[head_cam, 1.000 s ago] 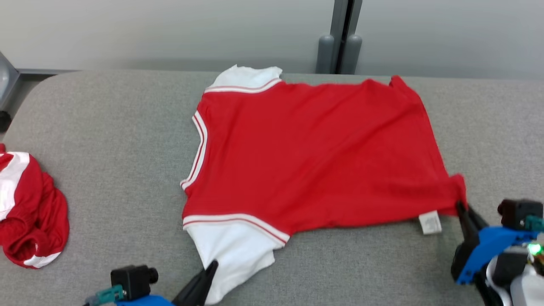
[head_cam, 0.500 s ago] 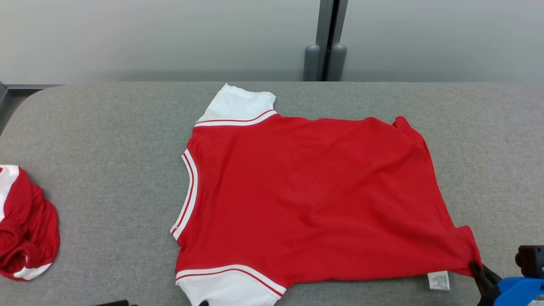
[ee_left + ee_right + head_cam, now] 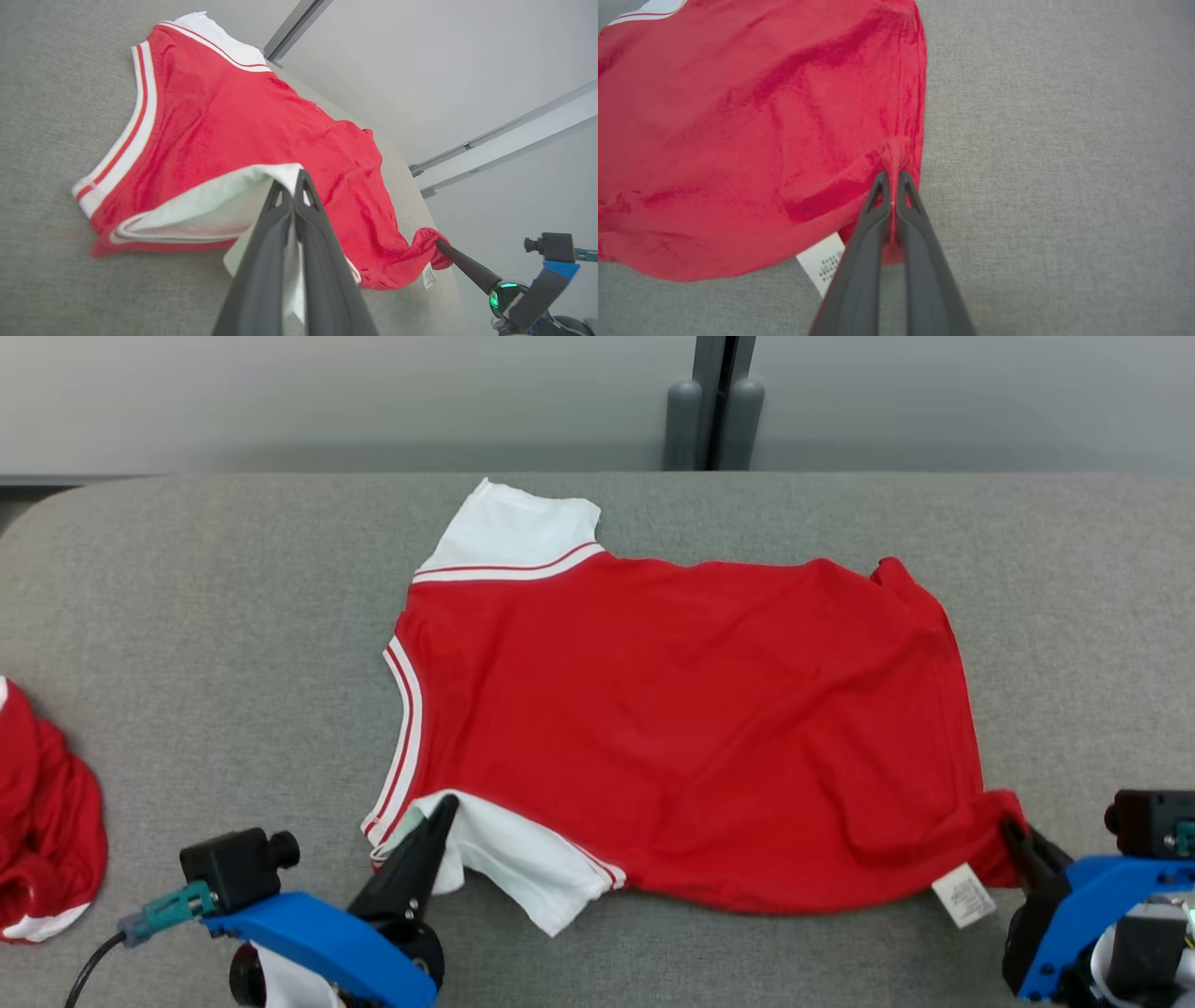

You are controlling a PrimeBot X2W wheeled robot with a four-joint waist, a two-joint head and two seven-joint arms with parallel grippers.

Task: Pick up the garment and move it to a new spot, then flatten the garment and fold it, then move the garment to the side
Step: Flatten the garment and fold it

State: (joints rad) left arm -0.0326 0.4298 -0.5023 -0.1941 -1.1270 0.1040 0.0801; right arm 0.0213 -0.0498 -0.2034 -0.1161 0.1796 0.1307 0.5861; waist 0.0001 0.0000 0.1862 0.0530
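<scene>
Along the near edge of the grey bench (image 3: pixel 215 616), the left fingers (image 3: pixel 431 823) are pressing together on the edge of the garment's near white sleeve (image 3: pixel 523 868). They are pinching it just beside the striped neckline (image 3: pixel 403 709) and holding that edge raised off the cloth, as the left wrist view is showing. At the near right, the right fingers (image 3: pixel 1019 842) are likewise clamping tight, gripping the bunched near corner of the red hem. A white care label (image 3: pixel 962 896) is sticking out beside them and hanging from the raised cloth.

Between the two arms, the garment (image 3: pixel 672 728), a red shirt with white sleeves, is lying spread across the middle of the bench. Its neckline is pointing left and its hem right, with soft creases running across the red body. At the left edge, well apart from it, a second red-and-white garment (image 3: pixel 47 803) is sitting crumpled. Farther back, the far sleeve (image 3: pixel 518 532) is lying flat near the bench's rear edge. Beyond that, two grey posts (image 3: pixel 714 420) are standing against the pale wall (image 3: pixel 280 392).
</scene>
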